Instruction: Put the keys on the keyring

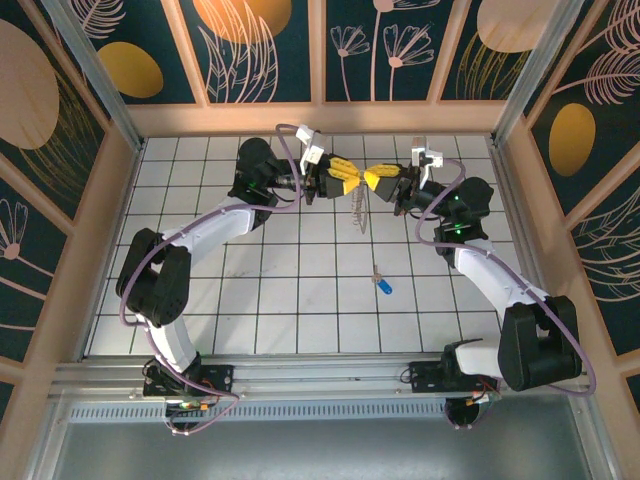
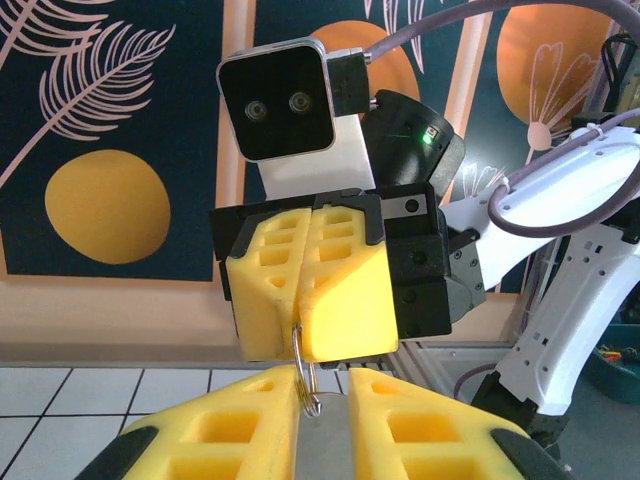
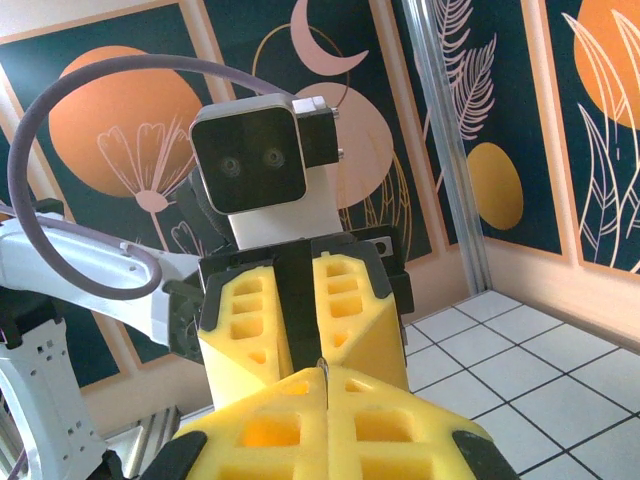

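Yellow left fingers: the left gripper is up in the air near the far wall. It points to the right, nose to nose with the right one. From its own camera, its fingers sit a little apart with a thin gap between them.
Keyring: the silvery keyring hangs down from the spot where the two grippers meet. Its bumpy side dangles over the table. Up close, the keyring's thin wire end comes out from between the right fingers and dips into the left gap.
Left grip: the view is tight here. I cannot tell if the left fingers pinch the wire or just sit around it.
Key: the little key with the blue head lies flat on the white tiles. It is nearer the arm bases, all by itself and well apart from the keyring.
Right gripper: the right gripper points to the left. Its yellow fingers are pressed tight together, clamped on the top of the keyring.
Right wrist camera: its own fingers show no gap at all. The left gripper faces them with a dark slit between its fingers.
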You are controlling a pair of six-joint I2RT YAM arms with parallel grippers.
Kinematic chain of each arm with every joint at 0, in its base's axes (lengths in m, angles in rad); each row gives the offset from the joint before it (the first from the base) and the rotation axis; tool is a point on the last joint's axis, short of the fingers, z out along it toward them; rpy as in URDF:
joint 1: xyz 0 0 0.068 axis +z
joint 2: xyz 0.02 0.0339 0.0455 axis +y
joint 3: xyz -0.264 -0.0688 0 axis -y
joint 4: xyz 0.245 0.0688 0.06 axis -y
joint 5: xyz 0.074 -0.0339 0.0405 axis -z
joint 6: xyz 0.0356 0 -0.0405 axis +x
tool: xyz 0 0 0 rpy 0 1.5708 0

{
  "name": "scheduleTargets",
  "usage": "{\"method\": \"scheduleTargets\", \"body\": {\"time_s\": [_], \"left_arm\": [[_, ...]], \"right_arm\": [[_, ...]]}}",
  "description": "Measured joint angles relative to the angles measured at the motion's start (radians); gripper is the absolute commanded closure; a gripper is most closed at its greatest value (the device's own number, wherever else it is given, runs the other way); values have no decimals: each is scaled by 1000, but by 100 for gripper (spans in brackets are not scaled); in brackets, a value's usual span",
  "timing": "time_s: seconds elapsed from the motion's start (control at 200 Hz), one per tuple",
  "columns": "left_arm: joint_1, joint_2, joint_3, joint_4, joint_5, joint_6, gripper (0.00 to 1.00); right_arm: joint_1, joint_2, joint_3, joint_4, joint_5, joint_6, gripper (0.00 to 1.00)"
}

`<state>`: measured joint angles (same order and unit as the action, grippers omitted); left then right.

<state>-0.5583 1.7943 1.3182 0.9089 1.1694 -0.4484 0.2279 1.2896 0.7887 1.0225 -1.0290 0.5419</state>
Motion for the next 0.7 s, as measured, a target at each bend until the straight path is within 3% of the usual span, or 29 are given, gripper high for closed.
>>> {"method": "scheduleTargets", "body": {"time_s": [0.365,0.621,0.696], "left_arm": [[-6,11,4,9,-3,-6,83],[-6,18,5,15,-7,-19,100],[-5,18,6,15,-11,-24,100]], "right_arm": [[0,0,0,0,0,0,100],[0,0,-5,0,5,-2,100],[-2,0,-5,0,6,-2,100]]}}
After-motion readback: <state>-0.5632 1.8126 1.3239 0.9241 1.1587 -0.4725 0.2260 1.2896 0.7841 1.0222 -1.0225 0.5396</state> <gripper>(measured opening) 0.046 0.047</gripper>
